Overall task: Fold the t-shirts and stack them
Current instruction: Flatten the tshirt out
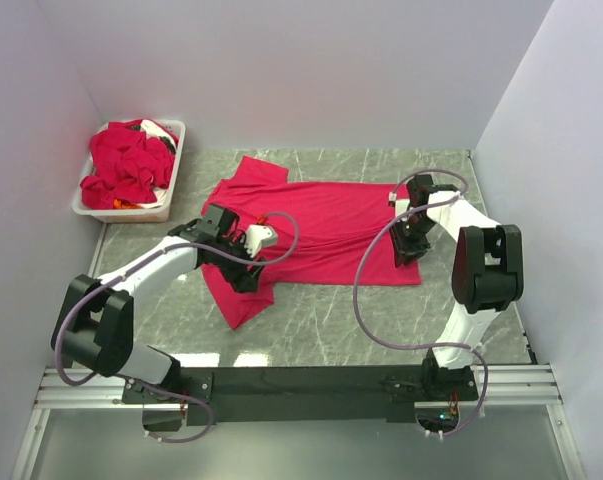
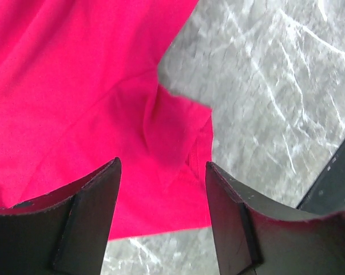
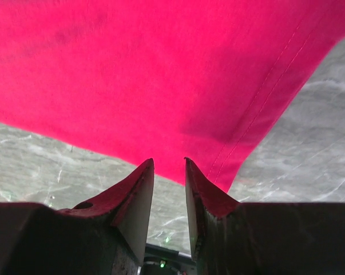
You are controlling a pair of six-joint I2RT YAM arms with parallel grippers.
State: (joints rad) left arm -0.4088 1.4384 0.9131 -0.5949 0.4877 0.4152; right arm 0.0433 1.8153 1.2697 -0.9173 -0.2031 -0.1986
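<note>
**Desk:** Where's the shirt you're working on?

**Me:** One t-shirt lies spread flat across the middle of the bench, neck toward the left edge and hem toward the right. The other t-shirts are heaped in the white bin at the far left corner.

**Desk:** And the arms?

**Me:** I have one at each end, which I judge suits a lengthwise fold. The left fingers hang over the near sleeve, spread wide with nothing between them. The right fingers sit low at the hem, only narrowly parted, and I see no cloth in the gap.

**Desk:** Can you tell that from overhead?

**Me:** No, from up there both arms hide their own tips. My left wrist view shows the near sleeve crumpled and loose on the bench beneath the open fingers. My right wrist view shows the stitched hem corner just past the tips, with bare bench through the slit. Neither wrist view shows the bin or the far sleeve. Only the top view gives me the whole layout.
</note>
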